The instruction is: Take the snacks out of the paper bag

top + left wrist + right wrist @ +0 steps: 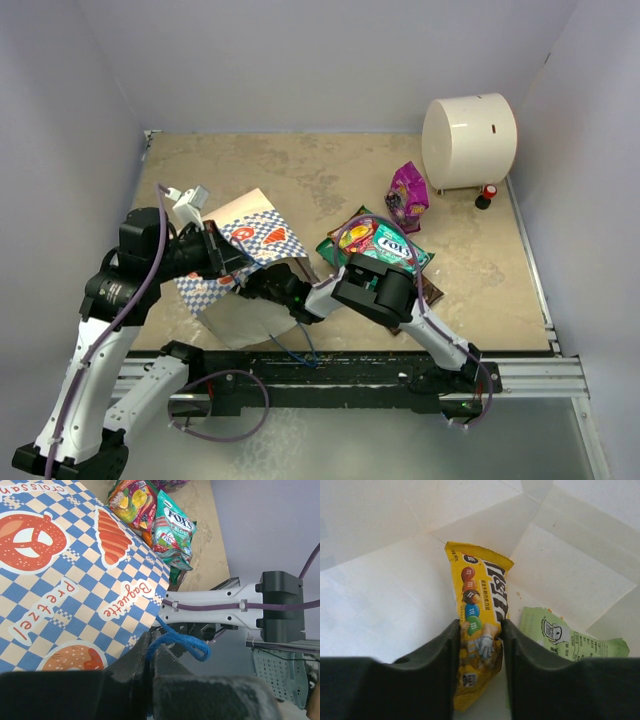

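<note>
At lower left, my left fingers point(134, 661) are pinched together on the thin blue cord handle point(180, 641) of the white blue-checkered paper bag point(75, 580). Inside the bag, my right fingers point(437, 655) press both sides of a yellow candy packet point(480, 600). A pale green paper slip point(570, 640) lies just right of it.

The paper bag point(250, 235), white with blue checks and pastry prints, lies on its side on the tabletop point(480, 290), its blue cord handle point(177, 642) looped at its mouth. A yellow candy packet point(480, 605) lies inside. A magenta pouch point(407, 197) and a green packet point(395, 247) lie outside, to its right.
</note>
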